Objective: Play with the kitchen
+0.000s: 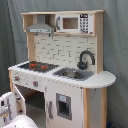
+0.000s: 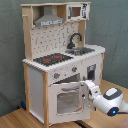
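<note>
Kitchen [image 2: 60, 60] oven door seemingly ajar

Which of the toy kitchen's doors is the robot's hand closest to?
The oven door with the big window, under the hob. The gripper is at its upper corner, and the door stands ajar. The narrower door below the sink is shut, with nothing near it.

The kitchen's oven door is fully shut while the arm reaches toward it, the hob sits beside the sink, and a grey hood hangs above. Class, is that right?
Not quite. The oven door of the kitchen stands ajar, swung out from its frame, as both exterior views show. The rest holds: the arm reaches toward it, the hob sits beside the sink, and the grey hood hangs above.
</note>
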Robot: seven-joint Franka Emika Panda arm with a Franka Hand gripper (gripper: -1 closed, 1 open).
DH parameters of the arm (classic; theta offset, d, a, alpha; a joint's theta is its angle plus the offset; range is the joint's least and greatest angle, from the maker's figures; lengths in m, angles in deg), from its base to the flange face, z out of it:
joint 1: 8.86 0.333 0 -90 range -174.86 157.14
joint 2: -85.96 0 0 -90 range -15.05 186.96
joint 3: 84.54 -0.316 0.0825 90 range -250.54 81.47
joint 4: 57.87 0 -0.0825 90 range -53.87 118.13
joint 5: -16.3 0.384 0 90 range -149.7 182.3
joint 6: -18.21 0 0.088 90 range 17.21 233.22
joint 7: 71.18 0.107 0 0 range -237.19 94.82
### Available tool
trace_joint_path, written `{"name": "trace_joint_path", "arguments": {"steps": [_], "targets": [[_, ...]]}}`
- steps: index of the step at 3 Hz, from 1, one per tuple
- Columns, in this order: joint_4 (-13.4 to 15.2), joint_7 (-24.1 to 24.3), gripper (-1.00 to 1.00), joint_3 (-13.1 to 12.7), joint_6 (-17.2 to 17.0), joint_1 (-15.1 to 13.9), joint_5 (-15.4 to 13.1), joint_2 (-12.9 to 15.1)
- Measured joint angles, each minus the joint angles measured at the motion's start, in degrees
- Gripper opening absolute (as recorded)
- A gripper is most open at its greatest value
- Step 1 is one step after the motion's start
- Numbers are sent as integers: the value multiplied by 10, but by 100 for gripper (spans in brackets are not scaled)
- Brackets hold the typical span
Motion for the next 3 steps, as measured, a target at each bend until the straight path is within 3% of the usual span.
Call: {"name": "trace_joint_path", "arguments": {"steps": [3], "targets": [[-7,-106,100,22,96,-103,0,-2]]}}
